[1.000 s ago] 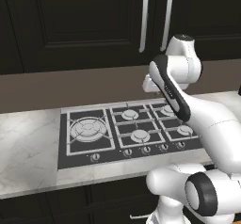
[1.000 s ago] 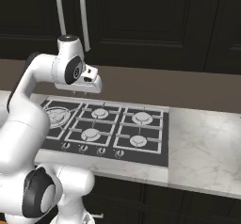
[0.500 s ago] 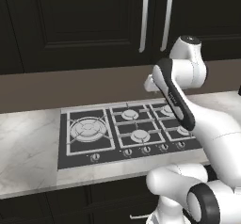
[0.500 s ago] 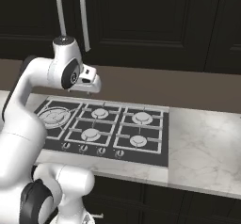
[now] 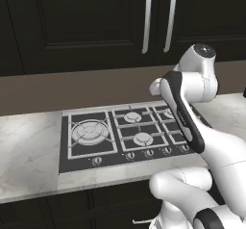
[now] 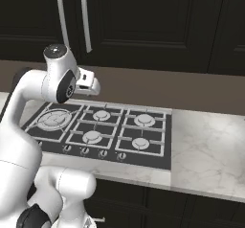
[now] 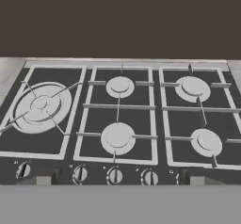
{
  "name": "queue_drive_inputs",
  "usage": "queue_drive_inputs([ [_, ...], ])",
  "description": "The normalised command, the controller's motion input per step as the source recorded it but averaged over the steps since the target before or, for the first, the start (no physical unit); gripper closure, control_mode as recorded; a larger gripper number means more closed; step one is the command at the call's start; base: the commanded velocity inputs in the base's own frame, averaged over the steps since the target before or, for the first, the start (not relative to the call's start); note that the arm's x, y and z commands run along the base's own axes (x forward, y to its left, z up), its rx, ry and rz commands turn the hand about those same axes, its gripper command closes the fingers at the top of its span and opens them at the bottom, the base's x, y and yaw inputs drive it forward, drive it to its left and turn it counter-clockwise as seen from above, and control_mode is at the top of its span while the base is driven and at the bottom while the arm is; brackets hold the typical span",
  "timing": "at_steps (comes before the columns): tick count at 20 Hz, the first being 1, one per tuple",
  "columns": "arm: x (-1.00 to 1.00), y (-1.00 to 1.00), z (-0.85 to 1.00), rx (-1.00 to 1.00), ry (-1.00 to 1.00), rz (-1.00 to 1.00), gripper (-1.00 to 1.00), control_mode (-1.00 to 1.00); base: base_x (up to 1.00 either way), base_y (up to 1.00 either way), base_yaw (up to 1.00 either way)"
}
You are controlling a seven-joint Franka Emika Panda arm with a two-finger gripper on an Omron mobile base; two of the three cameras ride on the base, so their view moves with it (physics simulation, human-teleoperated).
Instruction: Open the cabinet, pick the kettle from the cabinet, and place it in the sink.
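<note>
Progress: my cabinet (image 5: 91, 26) doors stand shut, handles untouched; opening, picking the kettle and the sink drop all remain.
End effector: my end effector (image 7: 117, 178) is spread wide, holding nothing, hovering over the hob (image 7: 117, 119).
Cabinet: above and behind my end effector, well apart.
Kettle: presumably inside.

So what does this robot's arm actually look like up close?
The arm is made of glossy white rounded segments with dark grey or black bands and caps at the joints. No loose cables show. The gripper ends in two small dark finger tips.
</note>
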Motion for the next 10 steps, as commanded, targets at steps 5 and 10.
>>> queue_drive_inputs([
  [5, -0.10, -0.01, 0.27, 0.01, -0.17, 0.00, -1.00, -1.00, 0.00, 0.00, 0.00],
  [10, -0.04, -0.05, 0.33, 0.03, -0.02, 0.00, -1.00, -1.00, 0.00, 0.00, 0.00],
])
